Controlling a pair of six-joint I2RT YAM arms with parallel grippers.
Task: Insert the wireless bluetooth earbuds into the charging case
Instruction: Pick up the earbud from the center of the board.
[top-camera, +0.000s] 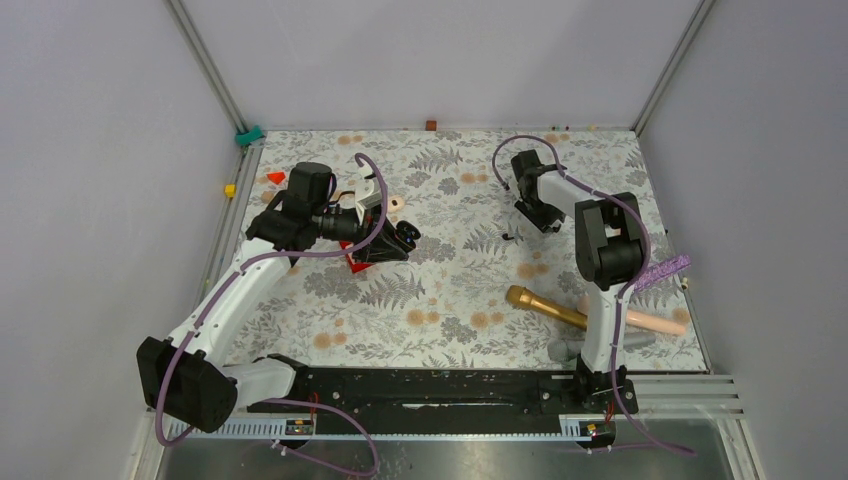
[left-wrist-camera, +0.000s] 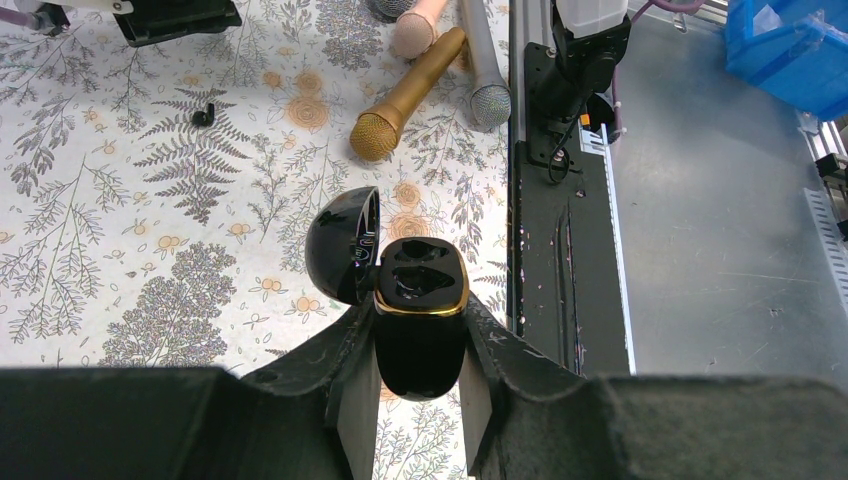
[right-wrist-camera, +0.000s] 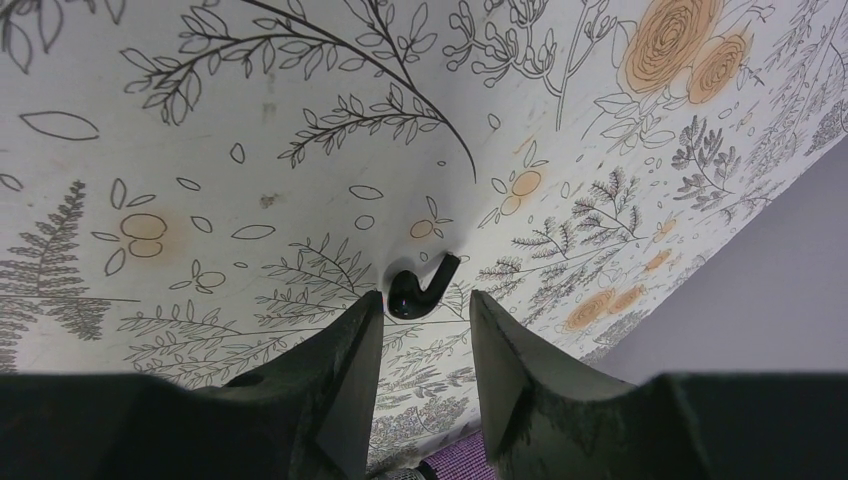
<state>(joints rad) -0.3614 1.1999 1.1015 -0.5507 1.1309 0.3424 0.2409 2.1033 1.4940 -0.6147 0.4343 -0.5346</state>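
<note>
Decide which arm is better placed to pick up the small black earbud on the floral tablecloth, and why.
Right. The right gripper straddles the small black earbud, jaws open. The left gripper is shut on the glossy black charging case.

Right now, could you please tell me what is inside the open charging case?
The charging case, gripped in the left tool, shows two dark wells with nothing in them. Its lower body is visible between the tool's fingers.
</note>
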